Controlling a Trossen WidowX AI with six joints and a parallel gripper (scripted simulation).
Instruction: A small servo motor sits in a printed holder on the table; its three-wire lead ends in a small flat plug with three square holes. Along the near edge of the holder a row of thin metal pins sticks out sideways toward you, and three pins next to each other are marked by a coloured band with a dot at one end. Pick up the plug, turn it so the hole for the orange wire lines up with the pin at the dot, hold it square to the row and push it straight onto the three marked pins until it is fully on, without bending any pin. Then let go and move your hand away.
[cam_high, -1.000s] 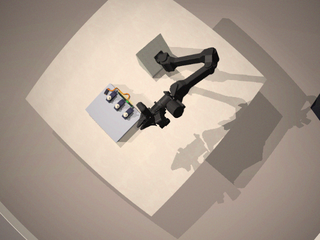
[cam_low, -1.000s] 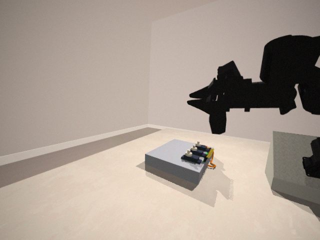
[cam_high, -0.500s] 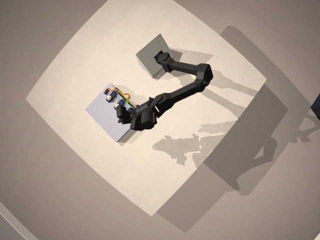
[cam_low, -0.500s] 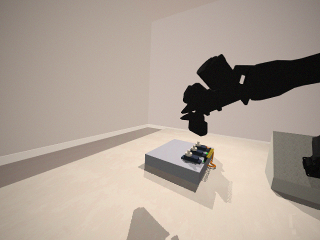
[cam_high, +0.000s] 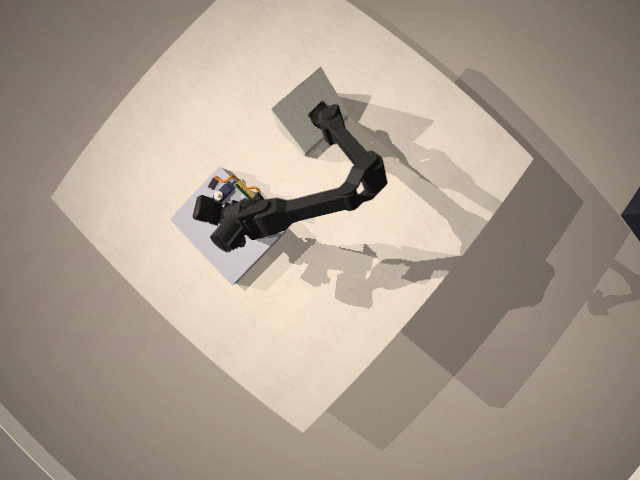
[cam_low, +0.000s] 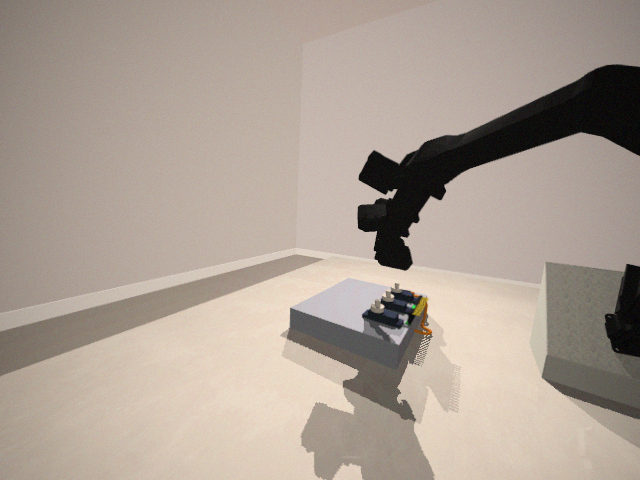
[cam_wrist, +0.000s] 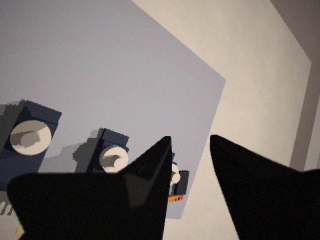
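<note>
The plug (cam_high: 212, 182) (cam_wrist: 183, 182) is a small dark block at one corner of the pale grey-blue block (cam_high: 232, 263) (cam_low: 330, 305) (cam_wrist: 125, 65), beside the end servo (cam_high: 223, 193). Its orange lead (cam_high: 217, 178) (cam_low: 426, 331) (cam_wrist: 175, 198) loops past the yellow pin row (cam_high: 245, 190) (cam_low: 421, 306). Green shows by the pins; the dot cannot be made out. My gripper (cam_wrist: 190, 142) is partly open, nothing between the fingertips. It hangs above the block; in the wrist view the plug shows low between the fingers, beside the left one. The plug's holes are not visible.
Two more dark servos with round white horns, a middle one (cam_low: 387, 297) (cam_wrist: 114, 159) and a far one (cam_low: 377, 307) (cam_wrist: 30, 137), stand in the same row. The arm's base stands on a grey-green pedestal (cam_high: 299, 108) (cam_low: 573, 320).
</note>
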